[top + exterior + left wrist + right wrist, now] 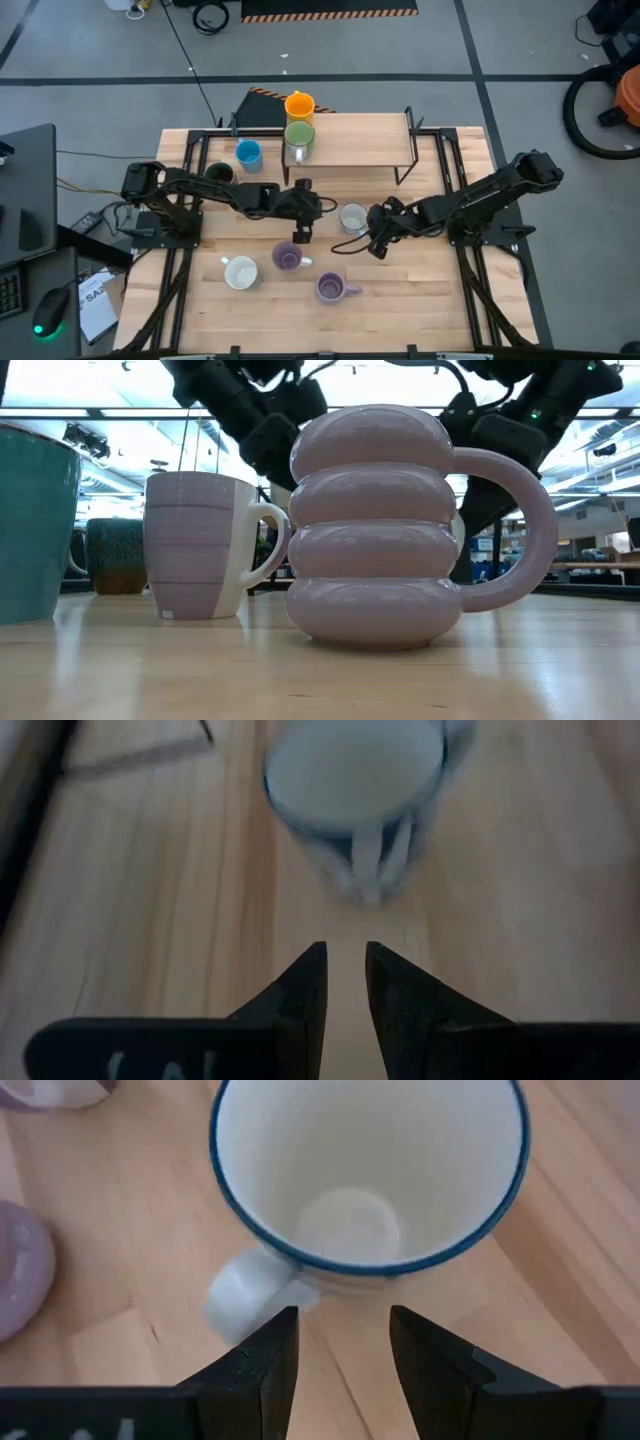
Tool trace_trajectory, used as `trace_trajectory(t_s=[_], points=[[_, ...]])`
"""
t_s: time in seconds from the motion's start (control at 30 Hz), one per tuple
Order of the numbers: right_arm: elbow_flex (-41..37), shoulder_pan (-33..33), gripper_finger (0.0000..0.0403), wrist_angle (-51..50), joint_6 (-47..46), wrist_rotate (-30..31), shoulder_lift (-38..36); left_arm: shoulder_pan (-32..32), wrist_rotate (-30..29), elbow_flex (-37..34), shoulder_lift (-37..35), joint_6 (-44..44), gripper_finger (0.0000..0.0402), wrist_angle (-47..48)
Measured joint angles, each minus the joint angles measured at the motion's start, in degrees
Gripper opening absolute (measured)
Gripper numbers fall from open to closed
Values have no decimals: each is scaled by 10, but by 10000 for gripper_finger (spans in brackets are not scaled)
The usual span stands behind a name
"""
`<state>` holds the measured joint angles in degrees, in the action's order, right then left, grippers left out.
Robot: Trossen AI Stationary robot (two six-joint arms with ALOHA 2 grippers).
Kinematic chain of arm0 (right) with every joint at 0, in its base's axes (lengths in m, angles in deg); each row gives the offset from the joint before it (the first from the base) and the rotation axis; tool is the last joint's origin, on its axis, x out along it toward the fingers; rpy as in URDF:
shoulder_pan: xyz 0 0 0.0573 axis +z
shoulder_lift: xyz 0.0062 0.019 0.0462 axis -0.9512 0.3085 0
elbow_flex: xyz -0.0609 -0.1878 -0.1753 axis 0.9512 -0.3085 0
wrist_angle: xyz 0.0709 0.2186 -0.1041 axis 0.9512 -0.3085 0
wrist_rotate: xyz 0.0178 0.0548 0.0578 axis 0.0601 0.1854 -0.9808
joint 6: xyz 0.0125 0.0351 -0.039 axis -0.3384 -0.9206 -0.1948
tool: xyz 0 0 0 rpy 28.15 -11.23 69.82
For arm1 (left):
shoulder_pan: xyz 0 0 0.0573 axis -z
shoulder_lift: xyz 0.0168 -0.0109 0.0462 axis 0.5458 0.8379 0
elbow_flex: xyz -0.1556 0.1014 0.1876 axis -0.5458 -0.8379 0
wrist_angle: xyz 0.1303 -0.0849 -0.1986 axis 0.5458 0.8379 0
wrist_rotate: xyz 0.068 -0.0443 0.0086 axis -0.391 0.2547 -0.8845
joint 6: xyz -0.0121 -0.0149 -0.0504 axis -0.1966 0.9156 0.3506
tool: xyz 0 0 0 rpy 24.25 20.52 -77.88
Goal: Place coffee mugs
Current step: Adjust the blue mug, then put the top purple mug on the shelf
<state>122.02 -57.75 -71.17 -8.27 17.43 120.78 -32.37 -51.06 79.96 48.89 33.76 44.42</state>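
Right hand [343, 1342], fingers parted, hovers beside blue-rimmed white mug [368, 1175].

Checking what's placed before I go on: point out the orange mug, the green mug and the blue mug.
orange mug [299, 105], high view, on its open top.
green mug [299, 136], high view, on its open top.
blue mug [248, 154], high view, on its open top.

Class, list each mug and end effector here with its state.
Orange ceramic mug: upright on the raised shelf.
Green ceramic mug: upright on shelf.
Blue-rimmed white ceramic mug: upright, empty, ungripped.
Ribbed pale purple ceramic mug: upright on table.
Left end effector: open, empty.
Right end effector: open, empty.
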Motion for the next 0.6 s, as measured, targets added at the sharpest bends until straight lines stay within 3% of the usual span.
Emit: trace_trajectory(t_s=[0.33, 0.6], points=[[33, -16, 165, 95, 17, -16, 61, -19, -1, -100, -107, 26, 79, -35], [118, -7, 165, -29, 80, -19, 53, -16, 8, -129, -160, 45, 79, -23]])
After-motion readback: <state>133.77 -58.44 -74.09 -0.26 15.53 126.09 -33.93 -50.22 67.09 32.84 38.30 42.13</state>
